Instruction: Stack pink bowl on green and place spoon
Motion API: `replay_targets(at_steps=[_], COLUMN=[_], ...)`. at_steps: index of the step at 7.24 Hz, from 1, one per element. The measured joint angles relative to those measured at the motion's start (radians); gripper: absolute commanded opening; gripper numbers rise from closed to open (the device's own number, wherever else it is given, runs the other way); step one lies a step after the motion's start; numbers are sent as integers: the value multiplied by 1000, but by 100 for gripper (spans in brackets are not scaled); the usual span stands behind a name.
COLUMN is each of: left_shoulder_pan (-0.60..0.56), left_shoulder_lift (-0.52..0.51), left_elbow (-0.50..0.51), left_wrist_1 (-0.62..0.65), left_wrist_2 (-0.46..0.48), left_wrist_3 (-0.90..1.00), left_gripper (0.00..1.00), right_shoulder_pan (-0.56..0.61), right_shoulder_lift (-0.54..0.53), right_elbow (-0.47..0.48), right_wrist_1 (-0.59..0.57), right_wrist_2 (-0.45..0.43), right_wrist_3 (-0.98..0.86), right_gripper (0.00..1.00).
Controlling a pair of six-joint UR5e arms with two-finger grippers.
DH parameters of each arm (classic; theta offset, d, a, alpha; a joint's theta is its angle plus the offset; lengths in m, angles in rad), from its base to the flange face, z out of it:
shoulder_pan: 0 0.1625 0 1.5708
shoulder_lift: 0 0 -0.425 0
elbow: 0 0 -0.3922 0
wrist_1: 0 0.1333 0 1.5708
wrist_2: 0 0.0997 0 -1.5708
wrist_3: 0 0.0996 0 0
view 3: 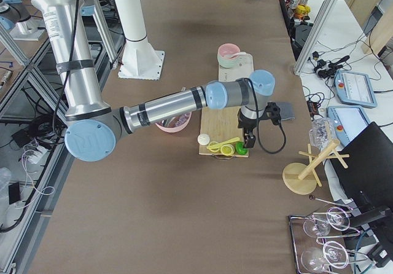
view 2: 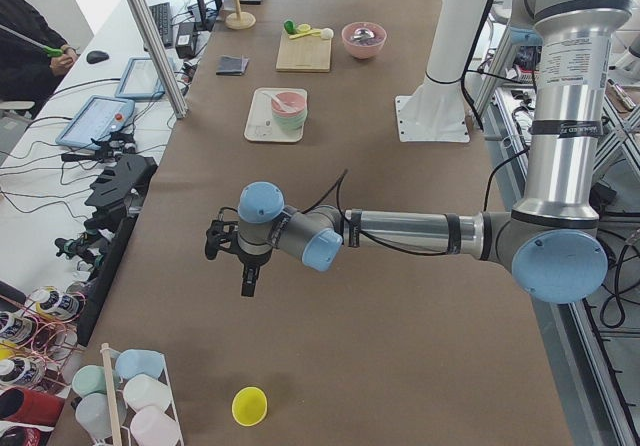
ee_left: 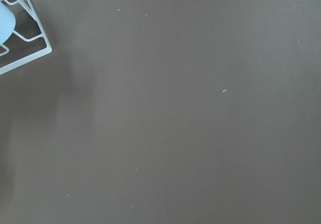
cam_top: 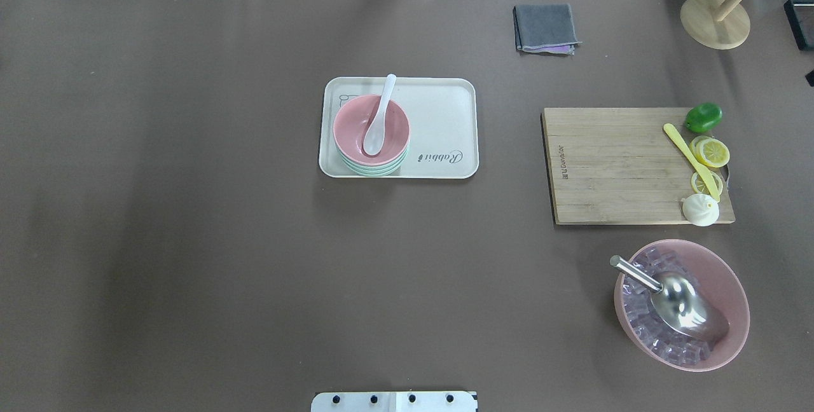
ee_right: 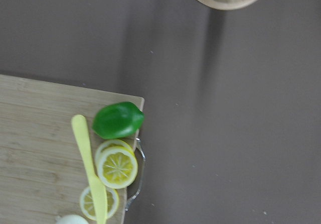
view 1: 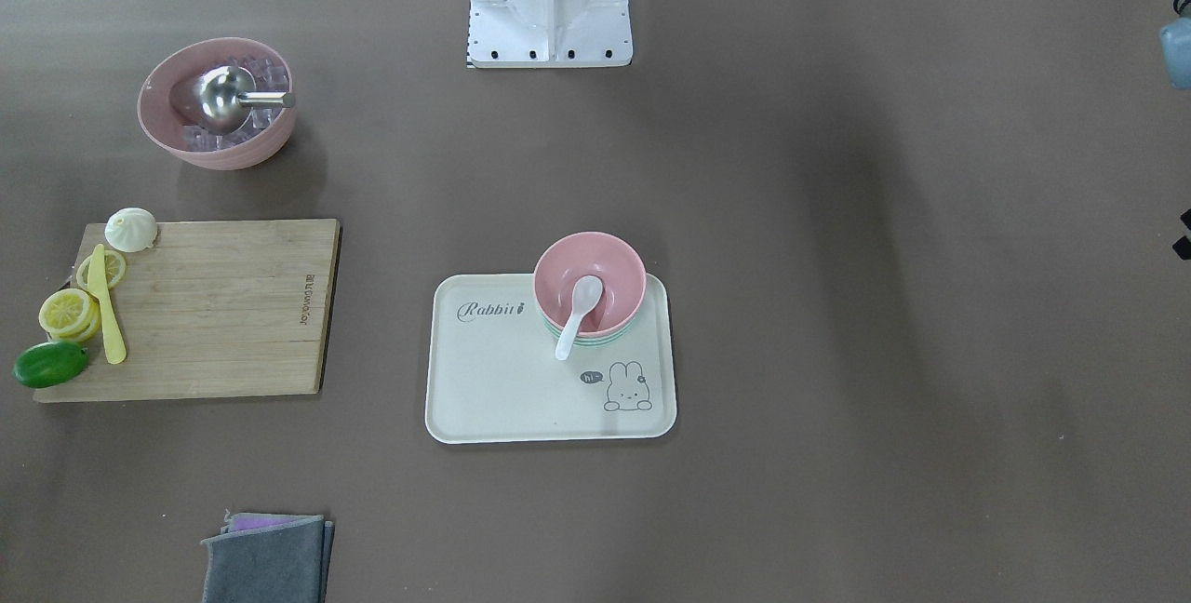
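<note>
The pink bowl (view 1: 609, 268) sits nested on the green bowl (view 1: 595, 340) on the cream rabbit tray (view 1: 502, 380) in the middle of the table. The white spoon (view 1: 577, 310) lies in the pink bowl, its handle over the rim. The stack also shows in the overhead view (cam_top: 356, 123). My left gripper (view 2: 247, 286) shows in the exterior left view, hanging over bare table far from the tray. My right gripper (view 3: 247, 142) shows in the exterior right view, above the cutting board's end. Both are open.
A large pink bowl (cam_top: 731, 297) holds ice cubes and a metal scoop. A wooden cutting board (cam_top: 610, 164) carries a lime (ee_right: 118, 119), lemon slices, a yellow knife and a bun. A grey cloth (cam_top: 545, 27), a wooden stand (cam_top: 715, 21) and a cup rack (ee_left: 25, 38) stand nearby.
</note>
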Motion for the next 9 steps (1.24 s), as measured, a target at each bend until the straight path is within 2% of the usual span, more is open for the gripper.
replay_targets(at_steps=[4,5,7,9], left_shoulder_pan=[-32,-62,-110,-122], left_shoulder_lift=[76,68,-4,-21], left_elbow=[40,36,-13,-34], left_wrist_1=[-9,28,240,327], left_wrist_2=[6,3,-9,-14], left_wrist_3=[104,136,174,220], left_gripper=[98,98,98,98], right_shoulder_pan=[58,62,78,88], right_shoulder_lift=[-142,-159,-172,-171], right_elbow=[-19,-20,-21,-20], right_wrist_1=[5,9,10,9], right_wrist_2=[-34,-39,-41,-40], right_wrist_3=[-64,-65,-67,-63], right_gripper=[100,100,100,100])
